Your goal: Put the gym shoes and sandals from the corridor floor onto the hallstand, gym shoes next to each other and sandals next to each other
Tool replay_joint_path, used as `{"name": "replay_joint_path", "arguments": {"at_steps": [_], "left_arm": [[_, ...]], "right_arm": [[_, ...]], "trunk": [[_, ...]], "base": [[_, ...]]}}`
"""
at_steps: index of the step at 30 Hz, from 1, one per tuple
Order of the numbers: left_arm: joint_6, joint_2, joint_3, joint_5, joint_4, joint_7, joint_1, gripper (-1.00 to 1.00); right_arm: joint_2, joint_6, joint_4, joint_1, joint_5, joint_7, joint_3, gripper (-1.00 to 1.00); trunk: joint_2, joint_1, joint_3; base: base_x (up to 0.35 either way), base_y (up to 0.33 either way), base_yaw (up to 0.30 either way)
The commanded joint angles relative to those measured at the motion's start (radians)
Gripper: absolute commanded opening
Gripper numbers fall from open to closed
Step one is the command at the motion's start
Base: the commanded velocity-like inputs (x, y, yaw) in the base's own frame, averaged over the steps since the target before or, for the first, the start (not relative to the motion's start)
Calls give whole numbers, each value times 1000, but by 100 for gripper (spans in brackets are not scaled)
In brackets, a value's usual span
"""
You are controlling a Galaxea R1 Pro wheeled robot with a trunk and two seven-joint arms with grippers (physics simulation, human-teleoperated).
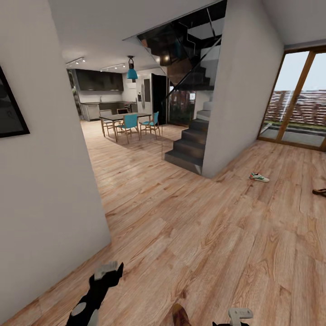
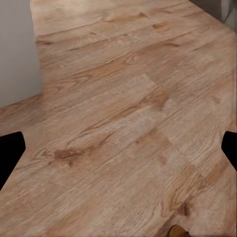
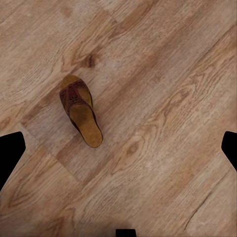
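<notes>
I have both grippers low over the floor [image 1: 190, 226], left gripper [image 1: 108, 271] and right gripper [image 1: 239, 314] each with fingers spread and empty. One sandal [image 3: 80, 109] lies flat just under the right gripper. A gym shoe [image 1: 259, 177] sits far ahead by the wall corner, another sandal [image 1: 319, 192] right of it.

gym shoe [image 1: 259, 177] on corridor floor [image 1: 190, 235]

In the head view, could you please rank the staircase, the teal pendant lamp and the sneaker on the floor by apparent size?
1. staircase
2. teal pendant lamp
3. sneaker
The lamp and sneaker look nearly alike, and their distances differ, so that order is unsure.
</notes>
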Motion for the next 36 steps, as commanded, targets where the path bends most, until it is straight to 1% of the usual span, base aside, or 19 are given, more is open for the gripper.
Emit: {"name": "replay_joint_path", "arguments": {"at_steps": [1, 2, 4, 5, 6, 7, 11, 13, 17, 19, 23, 25, 28, 29, 31, 32, 34, 35, 36], "left_arm": [[79, 3, 0, 10, 1, -1, -45, 100], [152, 6, 0, 11, 0, -3, -83, 100], [204, 8, 0, 12, 0, -4, -115, 100], [237, 9, 0, 13, -1, -5, -140, 100], [259, 9, 0, 14, -1, -6, -157, 100], [267, 9, 0, 14, -2, -7, -164, 100], [288, 8, -3, 15, -20, -8, -182, 100], [296, 8, -6, 16, -56, -9, -187, 100], [299, 8, -6, 16, -82, -9, -189, 100], [300, 7, -6, 15, -116, -9, -190, 100], [302, 6, -7, 15, -154, -8, -190, 100], [303, 5, -13, 15, -176, -8, -190, 100], [302, 5, -46, 14, -184, -8, -190, 100], [303, 5, -65, 14, -186, -8, -190, 100], [303, 6, -83, 13, -187, -7, -190, 100], [303, 6, -98, 13, -188, -7, -190, 100], [304, 6, -108, 13, -188, -6, -190, 100], [304, 6, -120, 12, -189, -6, -190, 100], [304, 6, -121, 12, -189, -6, -190, 100]], "right_arm": [[1, 6, -1, 0, 1, -1, 0, 100], [1, 6, -1, -1, 1, -2, 0, 100], [2, 6, -1, -4, 1, -4, 0, 100], [2, 6, -2, -9, 1, -6, 0, 100], [3, 6, -1, -25, 0, -9, 0, 100], [4, 6, -1, -36, 0, -11, 0, 100], [8, 6, 6, -74, -1, -15, 1, 100], [7, 6, 12, -88, -1, -13, 2, 100], [7, 6, 14, -92, -1, -10, 3, 100], [7, 5, 14, -93, 0, -9, 4, 100], [8, 5, 14, -94, 0, -11, 4, 100], [8, 5, 14, -94, -1, -13, 4, 100], [8, 5, 14, -94, -1, -14, 3, 100], [8, 5, 15, -94, -2, -15, 3, 100], [8, 6, 15, -94, -3, -15, 3, 100], [8, 6, 15, -94, -4, -15, 3, 100], [8, 6, 15, -94, -5, -15, 3, 100], [8, 6, 14, -94, -7, -14, 2, 100], [8, 6, 14, -94, -7, -14, 2, 100]], "trunk": [[-1, 0, -1], [-1, 0, -1], [-1, 0, -1], [-1, 0, -1], [-1, 0, -1], [-1, 0, -1], [-1, 0, -1], [-1, 0, -1], [-1, 0, -1], [-1, 0, -1], [-1, 0, -1], [-1, 0, -1], [-1, 0, -2], [-8, 4, -6], [-22, 11, -14], [-29, 15, -18], [-43, 23, -27], [-50, 27, -32], [-57, 31, -37]], "base": [[0, 0, 0], [0, 0, 0], [0, 0, 0], [0, 0, 0], [0, 0, 0], [0, 0, 0], [0, 0, 0], [0, 0, 0], [0, 0, 0], [0, 0, 0], [0, 0, 0], [0, 0, 0], [0, 0, 0], [0, 0, 0], [0, 0, 0], [0, 0, 0], [0, 0, 0], [0, 0, 0], [0, 0, 0]]}}
